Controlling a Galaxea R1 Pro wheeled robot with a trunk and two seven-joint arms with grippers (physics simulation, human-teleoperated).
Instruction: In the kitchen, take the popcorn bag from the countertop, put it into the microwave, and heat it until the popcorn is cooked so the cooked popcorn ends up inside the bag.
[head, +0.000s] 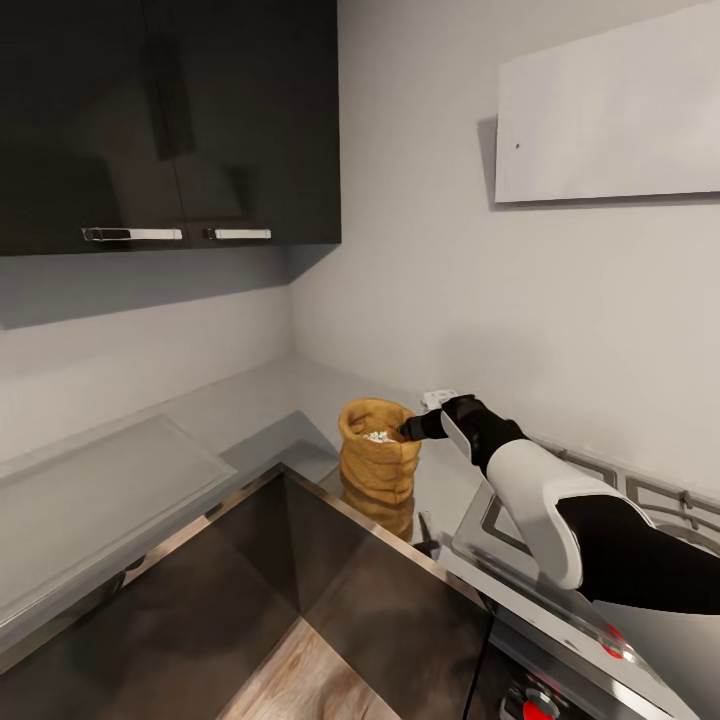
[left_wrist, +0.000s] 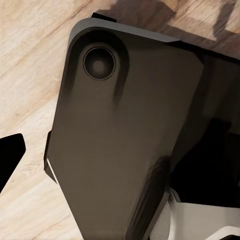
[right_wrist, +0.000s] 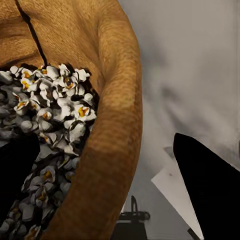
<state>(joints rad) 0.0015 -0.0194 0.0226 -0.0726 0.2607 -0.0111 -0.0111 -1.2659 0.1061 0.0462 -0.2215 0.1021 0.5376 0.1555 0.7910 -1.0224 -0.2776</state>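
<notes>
Since the popcorn bag (head: 378, 450) looks soft and light, my right gripper (head: 412, 428) straddles its rolled rim, 2 fingers parted, 1 inside over the popcorn (right_wrist: 50, 115).

We look down into the popcorn bag (right_wrist: 112, 90), its thick rolled burlap rim curving across the view. Inside lies the popcorn (right_wrist: 52, 115), white pieces with orange-yellow spots, partly in shadow. One dark fingertip (right_wrist: 212, 185) stands outside the rim, another dark shape sits inside it, over the grey countertop (right_wrist: 190, 65). A white reflection shows just beyond the bag.
</notes>
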